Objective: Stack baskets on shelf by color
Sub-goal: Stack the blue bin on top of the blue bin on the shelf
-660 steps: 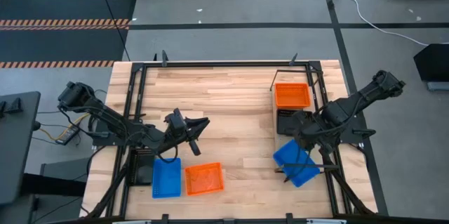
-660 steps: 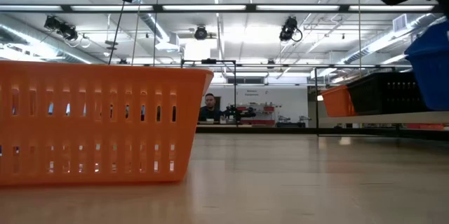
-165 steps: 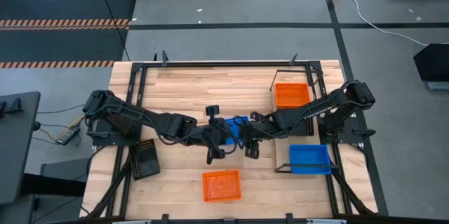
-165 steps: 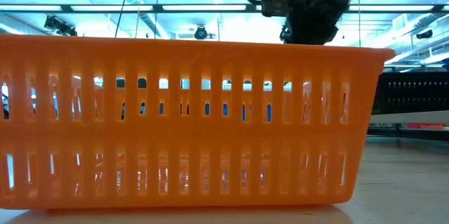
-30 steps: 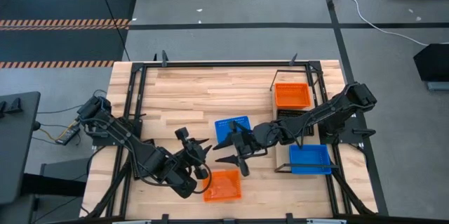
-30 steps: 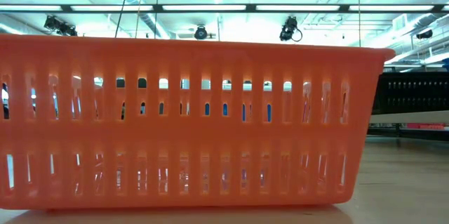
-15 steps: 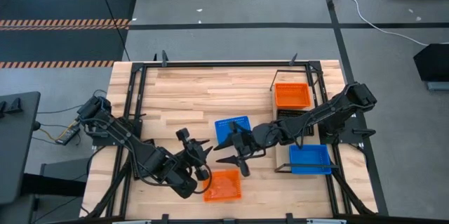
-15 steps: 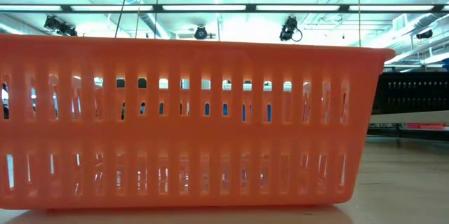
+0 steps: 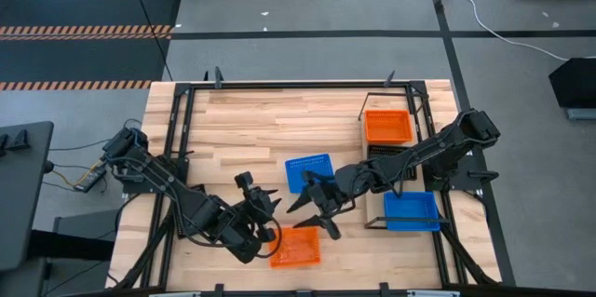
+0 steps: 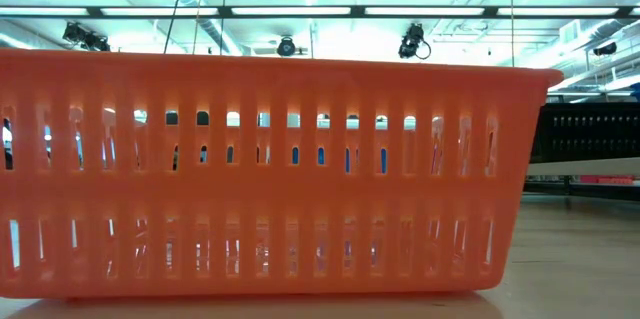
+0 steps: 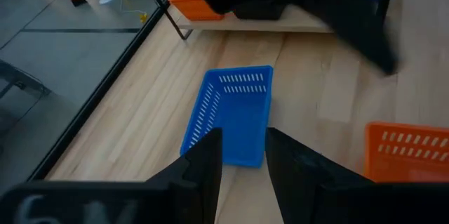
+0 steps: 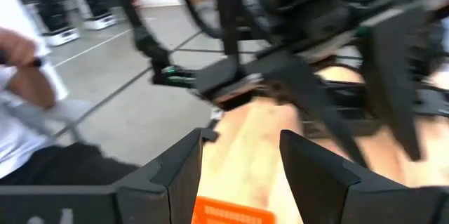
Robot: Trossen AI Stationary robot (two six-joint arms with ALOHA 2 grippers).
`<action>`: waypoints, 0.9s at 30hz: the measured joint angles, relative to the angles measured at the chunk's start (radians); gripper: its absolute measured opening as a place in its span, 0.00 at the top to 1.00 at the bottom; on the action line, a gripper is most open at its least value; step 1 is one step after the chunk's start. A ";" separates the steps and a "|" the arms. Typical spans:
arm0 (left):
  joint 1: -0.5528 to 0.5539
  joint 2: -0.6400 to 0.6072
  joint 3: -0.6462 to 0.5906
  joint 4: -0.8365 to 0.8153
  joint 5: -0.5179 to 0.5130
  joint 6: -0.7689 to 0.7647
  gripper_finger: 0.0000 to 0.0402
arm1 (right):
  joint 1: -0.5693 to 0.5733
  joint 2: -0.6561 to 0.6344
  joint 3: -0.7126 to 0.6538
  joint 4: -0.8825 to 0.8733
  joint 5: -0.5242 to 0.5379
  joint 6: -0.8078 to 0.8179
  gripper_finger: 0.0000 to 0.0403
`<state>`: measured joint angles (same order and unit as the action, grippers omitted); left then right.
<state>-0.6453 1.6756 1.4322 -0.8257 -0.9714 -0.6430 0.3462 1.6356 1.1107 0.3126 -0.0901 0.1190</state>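
**Orange basket on table front, both grippers over it, nothing held**

Orange basket sits flat on the tabletop nr the front edge, about mid-width; in low view it fills most of the pic. Blue basket lies on the table just behind it, twd centre, apart from it.

Shelf stands at the right side of the table. On it, back to front: an orange basket, a black basket partly hidden under the right arm, and a blue basket at the front end.

Left gripper hovers at the back-left corner of the front orange basket, beside the blue one. Fingers part-open w/ a narrow gap, nothing between them; left wrist view shows the blue basket thru that gap and the orange one off to the side.

Right gripper reaches from the shelf side across the table, hanging over the gap btwn blue and front orange baskets. Fingers about half open, empty. Right wrist view shows the orange rim below, the left arm close ahead, and a person's sleeve in the room beyond.
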 joint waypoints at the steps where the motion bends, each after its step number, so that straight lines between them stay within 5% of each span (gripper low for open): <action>1: 0.000 0.000 0.000 -0.004 0.000 0.000 0.71 | 0.000 0.000 0.000 0.000 -0.023 -0.008 0.51; 13: -0.034 0.000 0.000 0.003 -0.004 0.141 0.71 | 0.021 -0.001 0.000 -0.037 -0.048 0.002 0.51; 19: -0.104 0.000 0.000 0.002 -0.129 0.205 0.71 | 0.038 -0.001 0.000 -0.188 -0.116 0.017 0.51; 23: -0.117 0.000 0.000 -0.003 -0.166 0.203 0.71 | 0.039 -0.001 0.000 -0.202 -0.050 0.011 0.51; 27: -0.095 0.004 0.000 -0.002 -0.065 0.152 0.71 | 0.028 -0.001 0.000 -0.190 0.060 0.009 0.51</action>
<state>-0.7402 1.6793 1.4324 -0.8275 -1.0363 -0.4909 0.3738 1.6348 1.1110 0.1223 -0.0296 0.1284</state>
